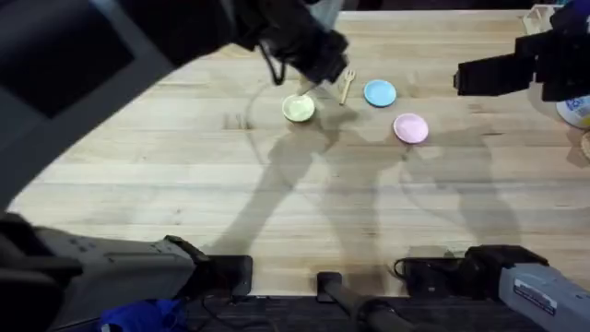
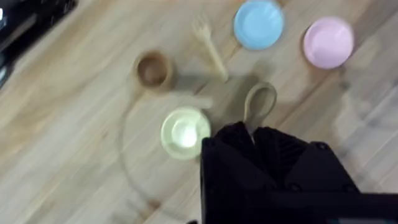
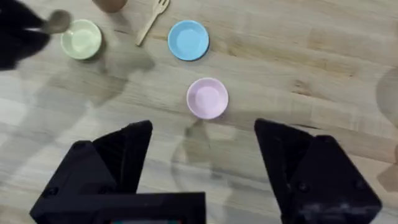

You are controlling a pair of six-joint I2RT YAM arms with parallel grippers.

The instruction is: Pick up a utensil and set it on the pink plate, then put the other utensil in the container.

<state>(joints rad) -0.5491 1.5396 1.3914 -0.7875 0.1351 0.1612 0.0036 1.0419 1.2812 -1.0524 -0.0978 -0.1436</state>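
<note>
I count three small plates, one fork, one spoon and one cup. My left gripper [image 2: 252,134] is closed on the handle of the spoon [image 2: 258,102] and holds it above the table, near the yellow-green plate [image 1: 298,109]. The fork [image 1: 347,87] lies on the table [image 1: 184,175] between this plate and the blue plate [image 1: 380,93]. The pink plate [image 1: 410,127] is just beside the blue one. My left wrist view shows the brown cup [image 2: 153,69], which my left arm hides from overhead. My right gripper [image 3: 202,146] is wide open with nothing in it, above the table near the pink plate.
</note>
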